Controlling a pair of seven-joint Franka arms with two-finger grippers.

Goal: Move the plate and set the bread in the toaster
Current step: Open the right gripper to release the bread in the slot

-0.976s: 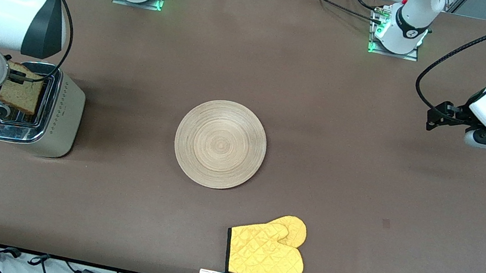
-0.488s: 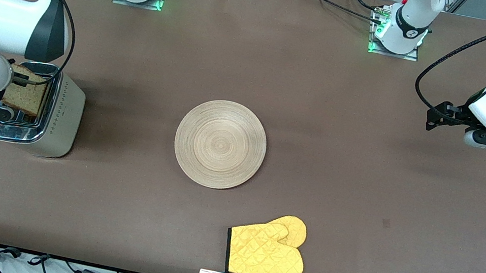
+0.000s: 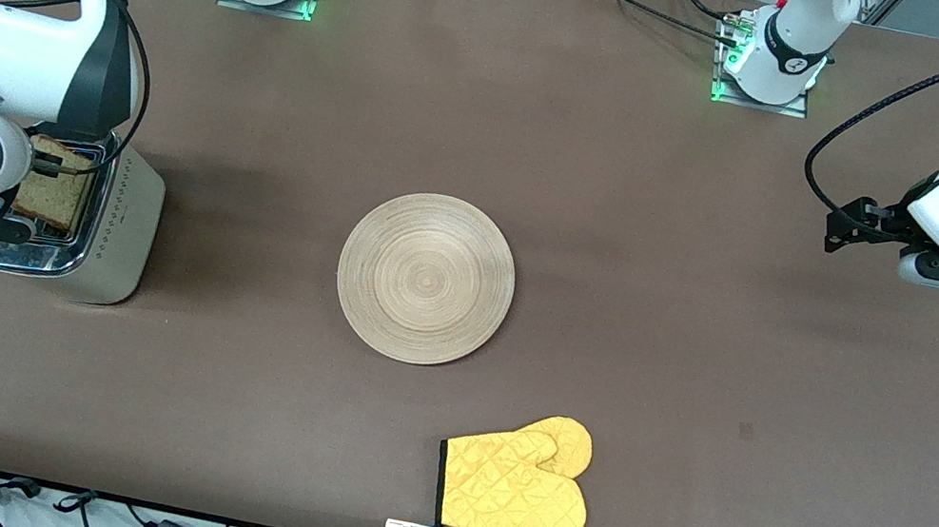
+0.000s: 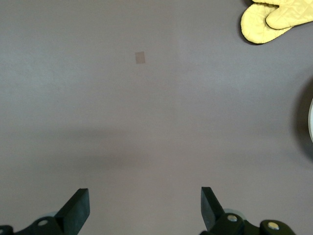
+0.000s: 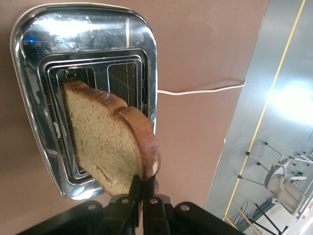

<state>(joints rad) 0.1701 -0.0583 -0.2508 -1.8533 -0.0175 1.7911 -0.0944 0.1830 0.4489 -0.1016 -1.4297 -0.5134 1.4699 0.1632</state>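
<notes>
Gripping the bread (image 5: 110, 142) by its crust, your right hand (image 5: 143, 188) holds the slice partly down in a slot of the toaster (image 3: 111, 225), at the right arm's end of the worktop (image 3: 706, 344). Your left hand (image 4: 144, 208) waits spread wide over bare worktop. The plate (image 3: 425, 277) sits mid-worktop. No readable lettering shows.

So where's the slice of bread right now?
The bread is pinched in the right gripper, partly lowered into a slot of the toaster at the right arm's end of the table.

1 plate (image 3: 425, 278), 1 bread (image 5: 110, 142), 1 toaster (image 3: 109, 234), 2 mitts (image 3: 514, 491)
</notes>
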